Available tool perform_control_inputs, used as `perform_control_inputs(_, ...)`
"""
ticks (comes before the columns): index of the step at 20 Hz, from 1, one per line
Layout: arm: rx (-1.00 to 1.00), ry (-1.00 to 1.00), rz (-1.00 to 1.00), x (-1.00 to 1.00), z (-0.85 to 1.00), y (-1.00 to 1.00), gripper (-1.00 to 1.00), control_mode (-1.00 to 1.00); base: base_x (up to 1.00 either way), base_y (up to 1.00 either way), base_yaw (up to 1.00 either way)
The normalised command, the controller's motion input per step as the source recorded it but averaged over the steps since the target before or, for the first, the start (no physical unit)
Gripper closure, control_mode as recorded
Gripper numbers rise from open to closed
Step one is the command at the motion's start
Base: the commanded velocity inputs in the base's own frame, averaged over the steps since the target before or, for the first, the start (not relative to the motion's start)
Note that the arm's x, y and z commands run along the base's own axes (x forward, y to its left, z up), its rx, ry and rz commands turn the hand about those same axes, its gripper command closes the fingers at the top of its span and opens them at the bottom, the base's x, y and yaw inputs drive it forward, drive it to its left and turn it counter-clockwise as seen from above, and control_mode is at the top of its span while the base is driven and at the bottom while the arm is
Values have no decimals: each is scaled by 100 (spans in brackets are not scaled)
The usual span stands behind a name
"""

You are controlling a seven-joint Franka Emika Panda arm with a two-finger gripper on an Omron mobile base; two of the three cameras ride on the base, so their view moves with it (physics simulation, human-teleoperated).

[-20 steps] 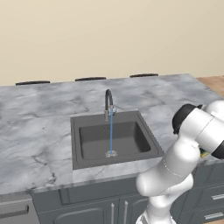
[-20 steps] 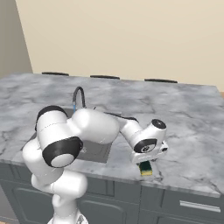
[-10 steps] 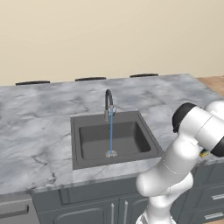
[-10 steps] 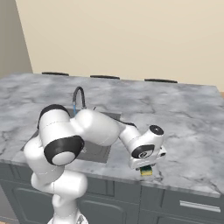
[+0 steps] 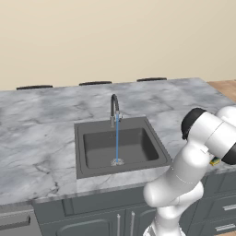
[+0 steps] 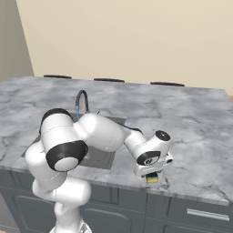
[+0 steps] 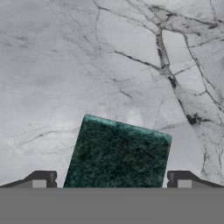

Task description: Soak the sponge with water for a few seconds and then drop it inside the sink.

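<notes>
the claw (image 7: 111, 183) stands wide open over the sponge (image 7: 117, 153), one fingertip (image 7: 41, 180) at each side of it and neither touching; it has hold of nothing. the sponge lies green side up on the marble counter (image 7: 87, 65) directly under the claw. the sink (image 5: 120, 146), with water (image 5: 117, 138) running from its faucet (image 5: 114, 107), is well off to the claw's side.
</notes>
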Motion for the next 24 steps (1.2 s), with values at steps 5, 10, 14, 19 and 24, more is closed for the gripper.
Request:
perform_control_inputs(5,2,0,0,0,-15,0,-100,-100,0,0,0)
perform_control_inputs(10,0,0,0,0,0,0,-100,-100,0,0,0)
perform_control_inputs(14,0,0,0,0,0,0,100,-100,0,0,0)
perform_control_inputs(19,0,0,0,0,0,0,100,-100,0,0,0)
perform_control_inputs(24,0,0,0,0,1,0,100,-100,0,0,0)
